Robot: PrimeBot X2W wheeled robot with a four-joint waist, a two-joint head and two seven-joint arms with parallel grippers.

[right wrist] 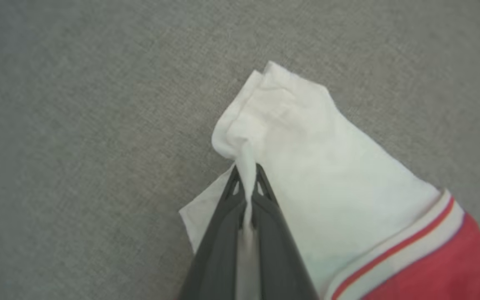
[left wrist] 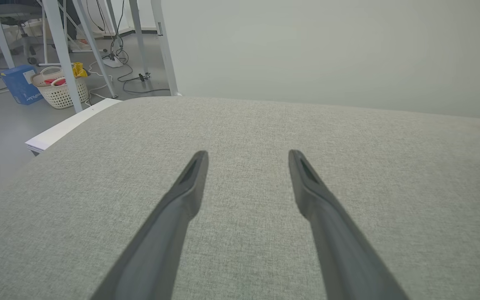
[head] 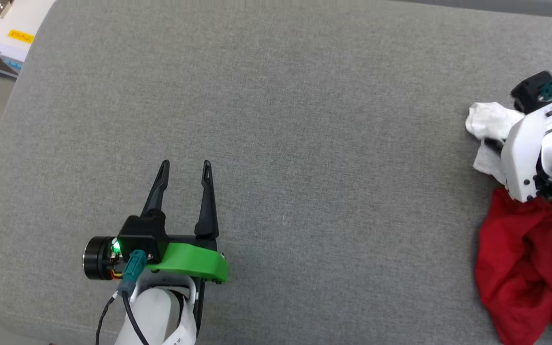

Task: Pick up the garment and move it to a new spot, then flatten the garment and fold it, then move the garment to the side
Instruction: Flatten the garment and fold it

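Your right gripper (right wrist: 247, 173) has its fingers pressed together on a thin pleat of the white sleeve (right wrist: 306, 137), and that small bite is the main worry. Only a ridge of cloth sits between the tips, so when you lift, the weight of the rest could, I judge, drag the fold out and drop it. The garment (head: 520, 258) lies crumpled at the far right of the grey cushion (head: 281, 120). Its red body is heaped nearer the robot than the sleeve and is partly cut off by the head view's border, so you cannot tell how much hangs over the side. Anything draped there would pull against the pinch as you carry it. Holding by a sleeve also means the body will dangle and trail, and it may snag or bunch worse on the textured cover if you travel low. Lifting by one layer alone could turn the sleeve inside out, which would make flattening harder. Your left gripper (head: 185, 166) hovers over bare cushion well apart from the cloth, fingers spread and holding nothing, so it offers no second hold if the pinch slips. Whether the tips also caught the layer beneath the sleeve cannot be told from the wrist view.
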